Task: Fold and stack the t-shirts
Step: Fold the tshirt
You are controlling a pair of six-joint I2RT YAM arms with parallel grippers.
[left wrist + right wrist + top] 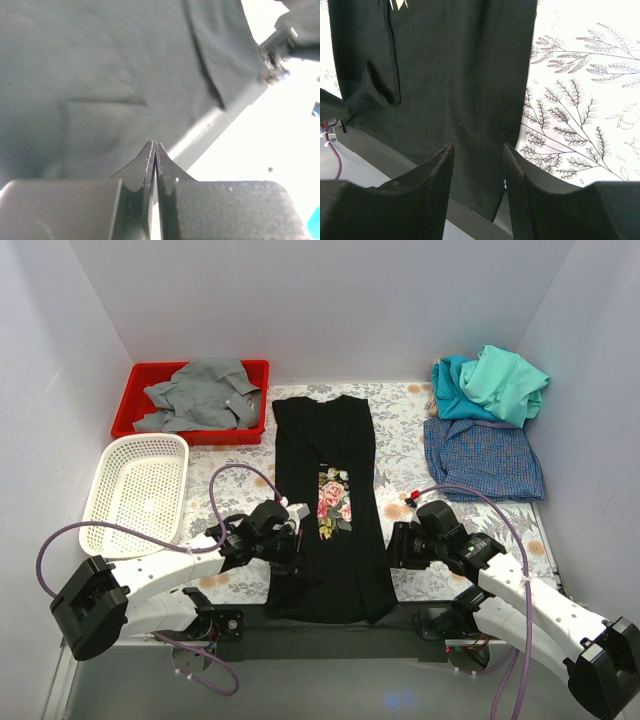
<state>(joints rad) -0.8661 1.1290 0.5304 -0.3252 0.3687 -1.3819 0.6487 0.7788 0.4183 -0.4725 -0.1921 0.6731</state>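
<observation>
Left gripper (154,146): my fingers are pinched fully together, over the near left part of the black shirt (335,435). Can't tell if any cloth's actually caught.
Right gripper (477,150): my fingers are apart with nothing in them, over the shirt's near right edge.
Black shirt: long narrow strip down the middle of the table (230,465), rose print (335,502) up, near hem at the near edge.
Far right: teal shirt (452,385) and mint-green shirt (508,380) bundled together, checked shirt (482,460) flat just nearer.
Far left: grey shirt (200,395) in a red tray (150,368), with a white basket (95,490) nearer.
</observation>
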